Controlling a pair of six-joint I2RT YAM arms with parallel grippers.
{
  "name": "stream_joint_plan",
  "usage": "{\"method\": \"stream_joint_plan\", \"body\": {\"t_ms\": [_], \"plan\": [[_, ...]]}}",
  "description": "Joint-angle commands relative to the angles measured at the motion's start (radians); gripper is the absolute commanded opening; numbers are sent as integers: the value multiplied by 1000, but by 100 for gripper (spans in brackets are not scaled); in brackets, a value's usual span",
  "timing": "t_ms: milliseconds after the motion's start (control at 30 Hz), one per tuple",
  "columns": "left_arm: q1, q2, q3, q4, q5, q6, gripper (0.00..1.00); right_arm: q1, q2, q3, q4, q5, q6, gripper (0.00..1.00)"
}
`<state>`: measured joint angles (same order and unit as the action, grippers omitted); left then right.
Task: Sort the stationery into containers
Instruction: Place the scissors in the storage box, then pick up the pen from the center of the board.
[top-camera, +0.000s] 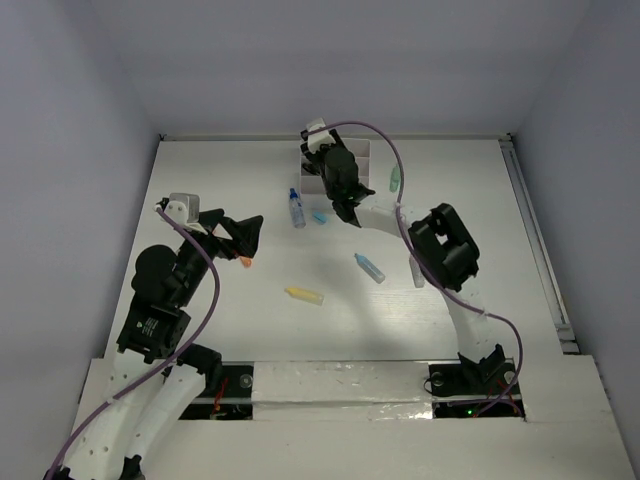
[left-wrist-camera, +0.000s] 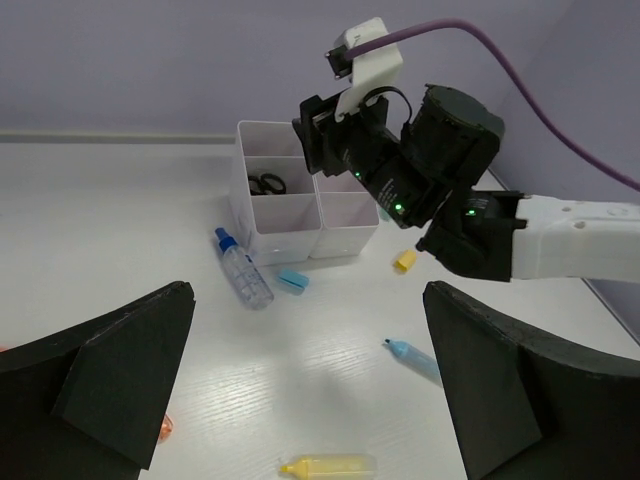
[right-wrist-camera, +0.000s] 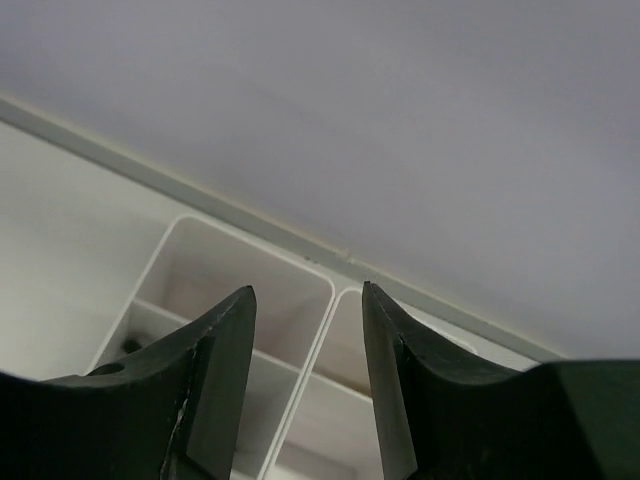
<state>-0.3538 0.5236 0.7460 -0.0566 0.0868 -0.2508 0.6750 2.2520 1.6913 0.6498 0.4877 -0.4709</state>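
Now | left end effector (left-wrist-camera: 308, 300) apart (empty) | right end effector (right-wrist-camera: 308, 290) apart over containers (right-wrist-camera: 230, 262)

The table (top-camera: 250, 330) is white with a faint wood grain, and the divided containers (left-wrist-camera: 262, 232) are white too. One highlighter (left-wrist-camera: 325, 466) is yellow and a marker (left-wrist-camera: 412, 357) is pale blue. The bottle (left-wrist-camera: 243, 272) is clear with a blue cap, the small block (left-wrist-camera: 293, 281) is light blue, and the loose cap (left-wrist-camera: 404, 261) is yellow. The left gripper (left-wrist-camera: 308, 292) and right gripper (right-wrist-camera: 307, 288) are black, and the cable (left-wrist-camera: 500, 50) is purple.
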Motion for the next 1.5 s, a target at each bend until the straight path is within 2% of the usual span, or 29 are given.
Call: {"method": "stream_joint_plan", "body": {"t_ms": [0, 133, 167, 233, 267, 333, 367, 467, 567, 733, 833, 967, 1100, 1167, 1267, 1467], "plan": [[7, 7, 26, 40, 7, 10, 99, 3, -190, -45, -57, -43, 75, 53], [7, 9, 24, 40, 4, 8, 99, 3, -322, -152, -217, -113, 196, 47], [16, 10, 24, 40, 1, 8, 99, 3, -391, -171, -261, -142, 268, 42], [16, 13, 24, 38, -4, 8, 99, 3, -448, -214, -414, -237, 336, 39], [16, 15, 24, 38, -10, 7, 99, 3, -475, -235, -450, -277, 412, 31], [16, 16, 24, 38, -18, 4, 99, 3, -554, -319, -513, -401, 466, 26], [16, 15, 24, 38, -31, 4, 99, 3, -575, -346, -527, -441, 530, 20], [26, 9, 21, 37, -76, -5, 99, 3, -630, -425, -598, -567, 584, 5], [26, -5, 21, 34, -157, -19, 99, 12, -689, -502, -625, -635, 612, 3], [26, -46, 10, 21, -303, -38, 99, 44, -756, -578, -645, -681, 630, 4], [26, -56, 13, -5, -413, -48, 99, 86, -753, -598, -644, -695, 644, 6], [26, -24, 42, -44, -487, -50, 99, 141, -714, -591, -619, -689, 655, 13], [26, 36, 101, -89, -487, -51, 99, 187, -686, -590, -610, -666, 644, 25], [26, 73, 108, -107, -464, -47, 99, 187, -686, -607, -599, -666, 640, 34], [26, 121, 93, -103, -421, -57, 99, 187, -675, -610, -607, -667, 627, 42], [55, 141, 70, -77, -369, -79, 99, 196, -637, -588, -610, -690, 634, 49]]}}
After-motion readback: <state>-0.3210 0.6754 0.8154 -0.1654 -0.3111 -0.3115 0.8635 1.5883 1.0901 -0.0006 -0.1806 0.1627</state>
